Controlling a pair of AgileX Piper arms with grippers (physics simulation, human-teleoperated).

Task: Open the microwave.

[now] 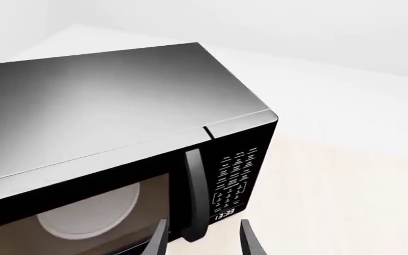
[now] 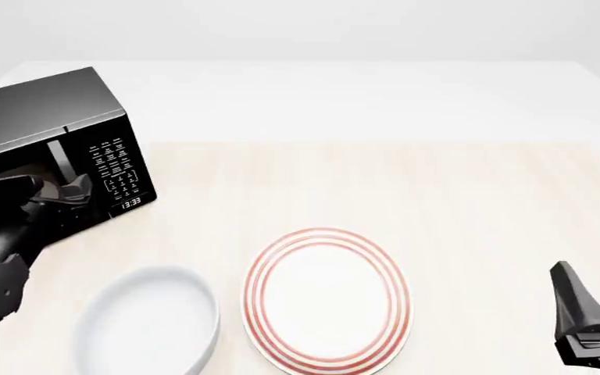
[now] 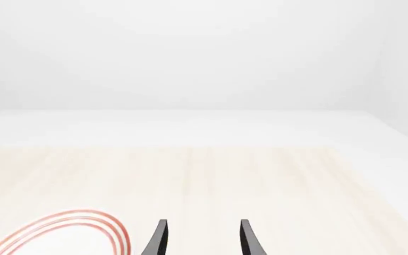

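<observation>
The microwave [image 2: 40, 133] is set at the far left of the table [image 2: 383, 180], turned at an angle, with its door shut. Through the door window a pale round turntable [image 1: 91, 210] is seen. A vertical black handle [image 1: 193, 194] runs along the door's edge, and beside it lie the white-labelled keypad [image 1: 234, 178] and a small digital clock [image 1: 224, 214].

The left gripper [image 1: 204, 239] is held just in front of the handle, its fingers [image 1: 158, 241] spread apart with the handle's lower end seen between them; whether the handle is touched cannot be told. In the front view the left arm [image 2: 8, 234] is seen across the microwave's front.

Nearer the front edge, a white bowl [image 2: 149, 320] is placed beside a white plate with red rings [image 2: 326, 297], the two close but apart.

The right gripper [image 3: 202, 239] is kept at the table's near right, well apart from the microwave, its fingers [image 3: 248, 239] spread over bare wood.
</observation>
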